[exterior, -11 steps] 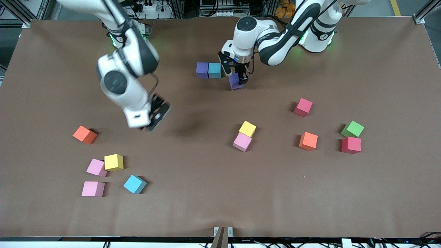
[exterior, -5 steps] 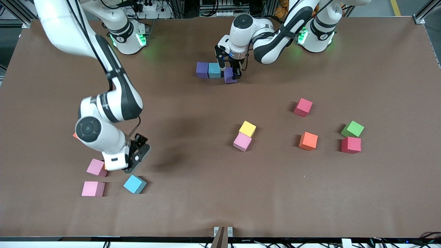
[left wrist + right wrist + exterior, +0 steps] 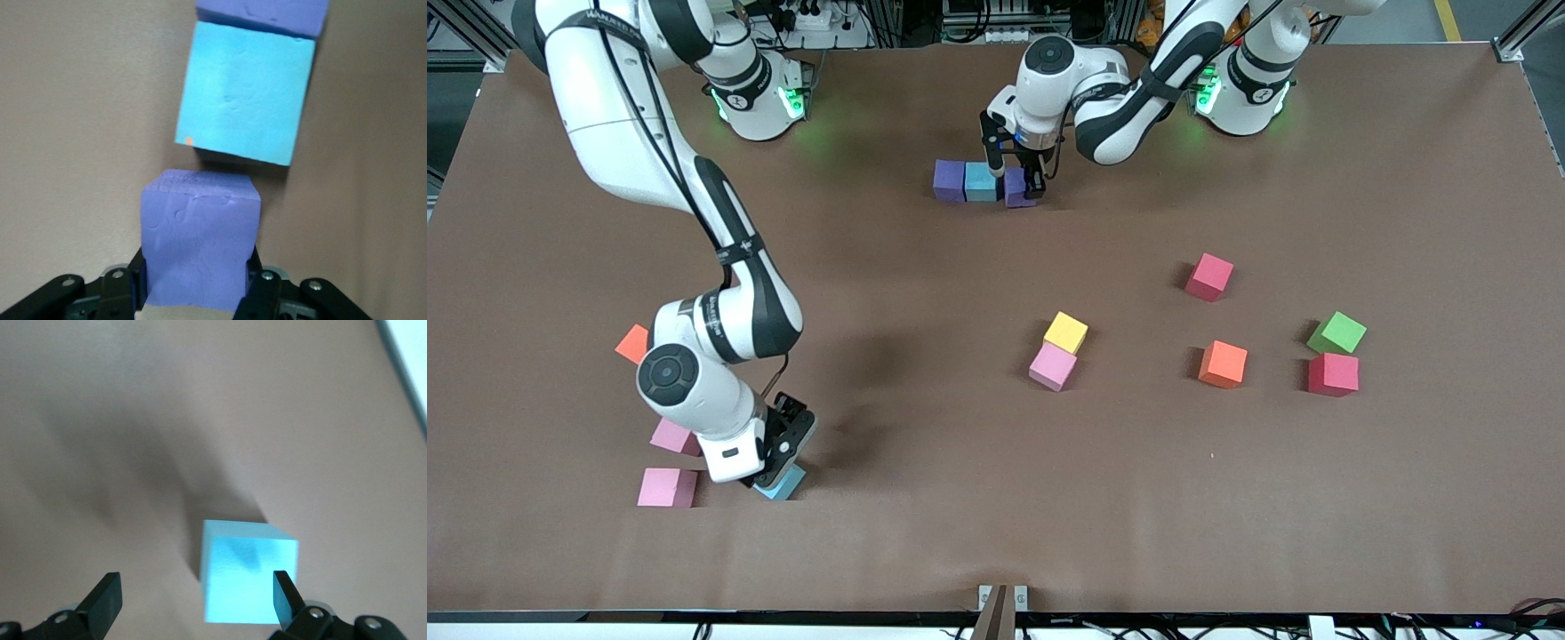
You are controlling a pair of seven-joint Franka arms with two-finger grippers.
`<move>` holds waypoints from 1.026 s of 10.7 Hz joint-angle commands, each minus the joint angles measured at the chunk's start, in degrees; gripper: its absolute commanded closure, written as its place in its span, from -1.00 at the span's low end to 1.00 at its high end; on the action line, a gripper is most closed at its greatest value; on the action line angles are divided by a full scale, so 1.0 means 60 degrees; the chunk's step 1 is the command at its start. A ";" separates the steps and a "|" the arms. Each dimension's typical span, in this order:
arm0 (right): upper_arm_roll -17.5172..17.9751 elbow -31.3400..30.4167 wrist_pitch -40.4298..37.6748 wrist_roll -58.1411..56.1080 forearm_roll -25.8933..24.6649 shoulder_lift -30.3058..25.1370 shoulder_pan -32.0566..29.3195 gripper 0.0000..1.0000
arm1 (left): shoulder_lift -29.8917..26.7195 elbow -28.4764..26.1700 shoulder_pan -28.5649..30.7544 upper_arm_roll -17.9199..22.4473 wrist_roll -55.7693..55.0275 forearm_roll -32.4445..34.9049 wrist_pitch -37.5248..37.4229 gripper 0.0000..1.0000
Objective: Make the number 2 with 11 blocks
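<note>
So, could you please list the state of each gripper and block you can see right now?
left gripper: shut on the purple block, next to the row.
row of two blocks: purple and blue, touching, on the table.
right gripper: open, over the loose blue block.
loose blue block: on the table, not gripped.
other loose blocks: scattered, untouched.

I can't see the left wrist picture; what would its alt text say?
The left gripper is shut on a purple cube, holding it just beside a cyan-blue cube on the brown table. Another purple cube touches the cyan-blue one at the picture's edge.
</note>
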 commanded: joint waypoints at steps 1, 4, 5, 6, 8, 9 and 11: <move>0.0066 0.0819 0.0182 -0.0581 -0.0076 0.0678 -0.0317 -1.00 | 0.0165 0.0057 -0.0148 0.0003 0.0160 0.0193 0.0139 0.16; 0.0066 0.0952 0.0532 -0.0481 0.0012 0.0957 -0.0464 -1.00 | 0.0268 0.0188 -0.0295 0.0017 0.0218 0.0193 0.0139 0.16; 0.0066 0.0967 0.0578 -0.0452 0.0042 0.1059 -0.0523 -1.00 | 0.0312 0.0262 -0.0324 0.0017 0.0306 0.0179 0.0139 0.16; 0.0066 0.0982 0.0579 -0.0321 0.0042 0.1162 -0.0610 -1.00 | 0.0341 0.0335 -0.0353 0.0017 0.0423 0.0178 0.0139 0.15; 0.0080 0.1084 0.0928 -0.0232 0.0114 0.1411 -0.0713 -1.00 | 0.0415 0.0466 -0.0339 0.0032 0.0745 0.0178 0.0139 0.14; 0.0081 0.1099 0.0930 -0.0231 0.0420 0.1470 -0.0743 -1.00 | 0.0415 0.0496 -0.0339 0.0046 0.0790 0.0178 0.0139 0.13; 0.0081 0.1273 0.0930 -0.0188 0.0598 0.1485 -0.0656 -1.00 | 0.0473 0.0541 -0.0339 0.0047 0.0776 0.0179 0.0125 -0.30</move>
